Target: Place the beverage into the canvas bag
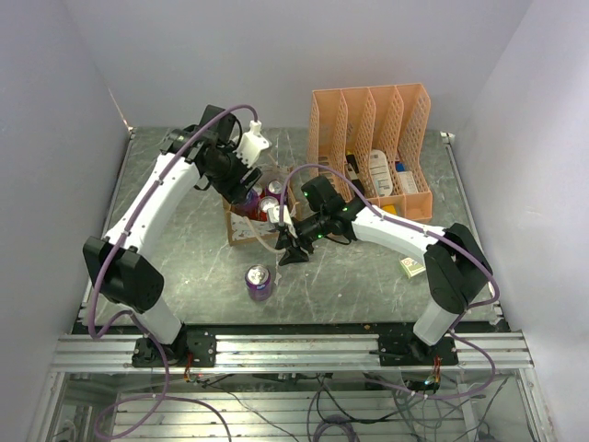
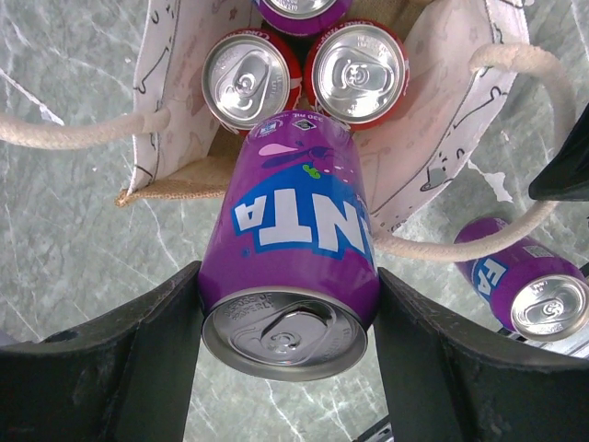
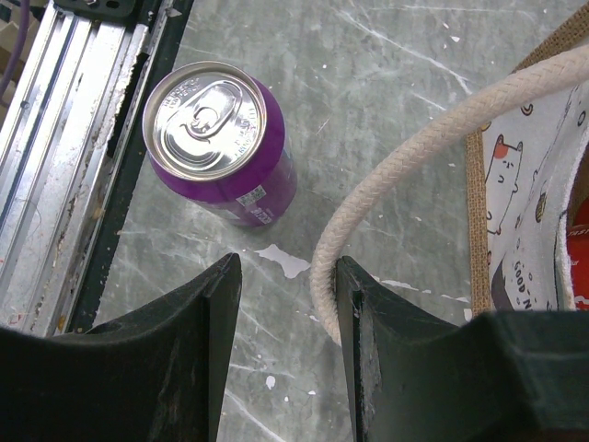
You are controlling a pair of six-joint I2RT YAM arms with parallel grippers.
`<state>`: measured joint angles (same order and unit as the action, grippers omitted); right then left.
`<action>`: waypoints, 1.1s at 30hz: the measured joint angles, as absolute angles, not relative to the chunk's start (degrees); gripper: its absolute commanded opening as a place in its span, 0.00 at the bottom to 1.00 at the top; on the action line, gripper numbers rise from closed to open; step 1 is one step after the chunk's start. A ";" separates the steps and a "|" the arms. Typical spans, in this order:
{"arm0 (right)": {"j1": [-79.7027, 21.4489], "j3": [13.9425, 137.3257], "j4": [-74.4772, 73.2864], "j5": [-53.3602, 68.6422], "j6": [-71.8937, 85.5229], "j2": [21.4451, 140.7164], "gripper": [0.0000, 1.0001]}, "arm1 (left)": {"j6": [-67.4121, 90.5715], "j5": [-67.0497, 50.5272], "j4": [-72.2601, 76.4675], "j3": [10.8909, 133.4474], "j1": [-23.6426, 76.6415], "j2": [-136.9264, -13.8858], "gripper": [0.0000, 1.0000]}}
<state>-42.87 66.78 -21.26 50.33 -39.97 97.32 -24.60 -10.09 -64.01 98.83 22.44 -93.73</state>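
My left gripper is shut on a purple soda can and holds it tilted just above the open canvas bag. Two red cans and a purple can stand inside the bag. In the top view the left gripper is over the bag. My right gripper is partly open. One cream rope handle of the bag lies between its jaws, against the right finger. Another purple can stands upright on the table near the front rail, also visible in the top view.
An orange file organizer with several items in it stands at the back right, behind the right arm. A small yellowish pad lies near the right arm's base. The aluminium rail runs along the front edge.
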 measured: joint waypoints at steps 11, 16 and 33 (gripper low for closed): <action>-42.87 66.78 -21.23 50.33 -39.97 97.32 0.45 | -25.12 -6.37 -67.90 99.00 23.18 -97.41 0.07; -42.87 66.78 -21.17 50.30 -39.92 96.62 0.45 | -25.04 -4.62 -68.62 99.02 23.20 -97.73 0.07; -42.98 66.78 -21.21 50.11 -39.90 95.48 0.46 | -24.14 -2.92 -72.14 104.86 24.18 -106.67 0.07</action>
<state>-42.98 66.78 -21.21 50.11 -39.90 95.48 -24.14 -2.92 -72.14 104.86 24.18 -106.67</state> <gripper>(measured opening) 0.455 0.750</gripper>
